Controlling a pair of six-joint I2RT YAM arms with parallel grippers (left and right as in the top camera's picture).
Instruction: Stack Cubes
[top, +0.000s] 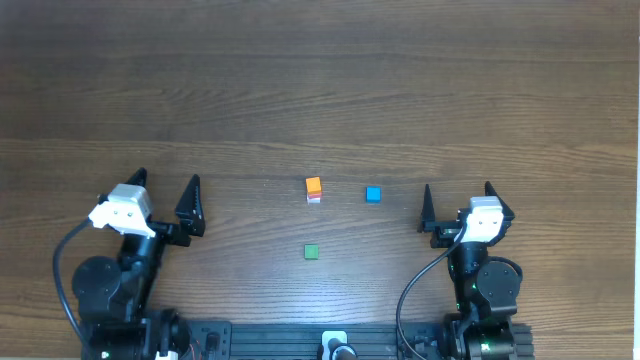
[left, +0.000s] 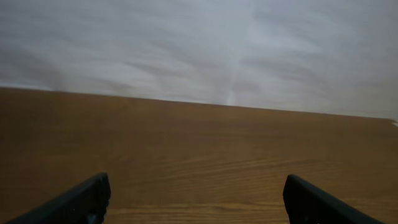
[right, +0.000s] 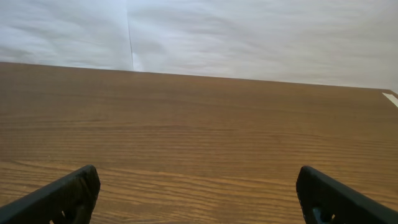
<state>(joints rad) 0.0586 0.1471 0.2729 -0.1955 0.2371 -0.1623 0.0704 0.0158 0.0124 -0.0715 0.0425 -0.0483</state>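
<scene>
left gripper (top: 165, 190): fingers spread wide, nothing between them. right gripper (top: 458, 195): same, wide open, nothing held. both sit well above the table, near their own bases.

cubes, placed off the fingers:
- blue cube (top: 373, 194): just inward of the right gripper's inner fingertip, about level with the tips. well apart from the left fingers. right arm clearly nearer.
- orange cube (top: 314, 185): in the middle, level with both sets of fingertips, about as far from one inner finger as from the other. a pale sliver shows at its near edge; cannot tell if that is a side face or another cube under it.
- green cube (top: 311, 252): in the gap between the arms, behind the fingertip line, back toward the bases. about even from either arm.

cubes have no long axis. faces look roughly square to the wood grain, so a straight-on pinch should suit any of them.

judgement: the move turns on the right fingers swinging inward to straddle blue, then a short carry further inward to orange.

room: table (top: 300, 80) runs on well past the fingertips. cubes stand apart from one another, so the fingers can come down on either side.
</scene>
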